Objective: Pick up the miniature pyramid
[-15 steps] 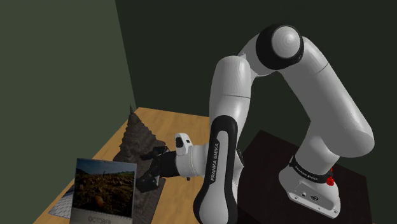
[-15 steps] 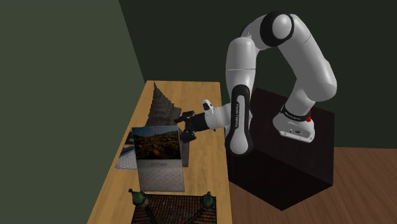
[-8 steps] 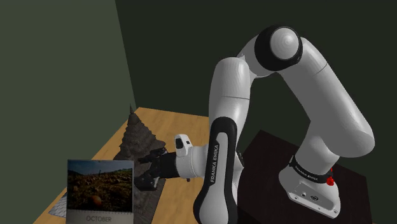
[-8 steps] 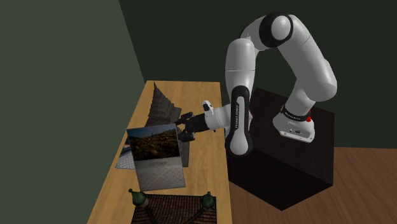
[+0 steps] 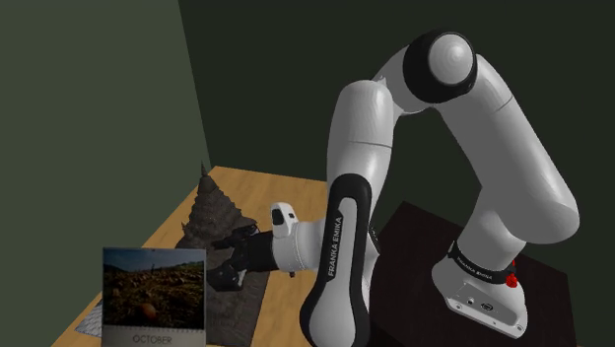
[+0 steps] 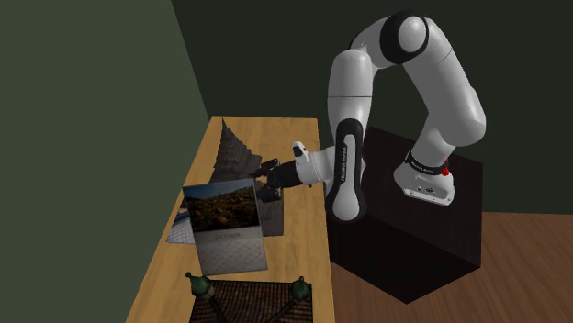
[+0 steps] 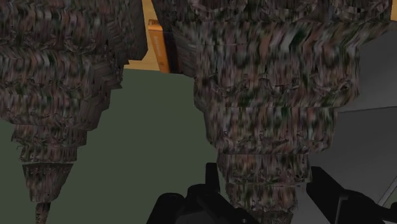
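Note:
The miniature pyramid (image 7: 267, 114) is a stepped, rough brown-grey shape. Its narrow end lies between my black fingers (image 7: 213, 184), and my gripper (image 7: 273, 194) is shut on it. A second stepped shape of the same texture (image 7: 57, 95) sits just beside it. In the shoulder view a dark stepped pyramid (image 5: 212, 207) stands by the green wall, and my gripper (image 5: 222, 274) reaches low over the wooden table (image 5: 266, 187) at its foot. The second exterior view has the pyramid (image 6: 234, 151) and the gripper (image 6: 266, 191) behind the calendar.
A standing calendar (image 5: 155, 296) with a landscape photo and the word OCTOBER rises close in front of the gripper. A pale flat sheet (image 6: 182, 231) lies under it. A dark mat (image 6: 248, 301) with two green knobs sits at the table's near end. The green wall (image 5: 99, 118) borders the table.
The fingers have gone from open to shut on the pyramid's narrow end. The calendar straightened and shifted toward the shoulder view's left. The hand edged slightly up and toward the wall.

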Controlling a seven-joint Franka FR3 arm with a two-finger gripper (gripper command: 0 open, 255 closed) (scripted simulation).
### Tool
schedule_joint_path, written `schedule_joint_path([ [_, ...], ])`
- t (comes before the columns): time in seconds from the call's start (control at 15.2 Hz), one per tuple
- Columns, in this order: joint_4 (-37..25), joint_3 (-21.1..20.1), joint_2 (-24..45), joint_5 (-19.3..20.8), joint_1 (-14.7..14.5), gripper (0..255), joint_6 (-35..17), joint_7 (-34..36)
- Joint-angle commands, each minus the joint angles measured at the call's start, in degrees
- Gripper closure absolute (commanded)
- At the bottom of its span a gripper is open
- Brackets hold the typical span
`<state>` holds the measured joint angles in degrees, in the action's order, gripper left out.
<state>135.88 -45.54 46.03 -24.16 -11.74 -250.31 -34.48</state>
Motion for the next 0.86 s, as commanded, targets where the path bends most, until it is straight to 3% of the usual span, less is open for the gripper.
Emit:
schedule_joint_path([
  [0.0, 0.51, -1.06, -1.94, -1.14, 0.59, 255, 0.97, -0.12],
  [0.79, 3.04, -6.16, -11.55, -6.94, 4.03, 255, 7.01, -0.33],
])
